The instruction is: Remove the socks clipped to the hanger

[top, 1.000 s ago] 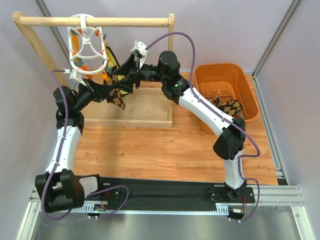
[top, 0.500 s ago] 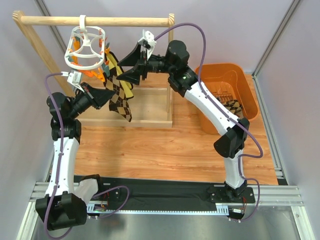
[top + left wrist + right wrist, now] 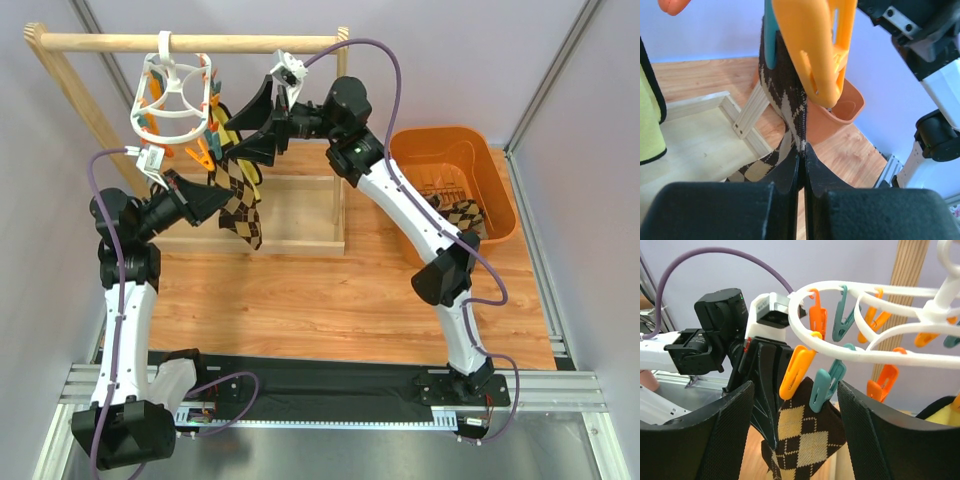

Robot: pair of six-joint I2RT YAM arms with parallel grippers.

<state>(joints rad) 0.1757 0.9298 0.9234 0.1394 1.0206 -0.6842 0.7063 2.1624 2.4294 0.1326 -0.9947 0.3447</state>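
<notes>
The white ring hanger (image 3: 172,95) hangs by its hook from the wooden rail. A brown and tan argyle sock (image 3: 242,200) dangles from an orange clip (image 3: 796,371) and a teal clip (image 3: 825,385) on the ring (image 3: 870,347). My left gripper (image 3: 222,202) is shut on this sock's edge (image 3: 790,110), just below the orange clip (image 3: 820,45). My right gripper (image 3: 795,415) is open, its fingertips just short of the two clips and the sock's top (image 3: 805,440). A yellow sock with black trim (image 3: 650,125) hangs beside it.
The wooden rail (image 3: 190,42) stands on a shallow wooden base tray (image 3: 290,215) under the hanger. An orange basket (image 3: 450,150) at the right holds an argyle sock (image 3: 462,213). Other orange and teal clips (image 3: 880,315) hang round the ring.
My left gripper has closed on the argyle sock. The right gripper has risen toward the clips. The hanger has swung and tilted a little.
</notes>
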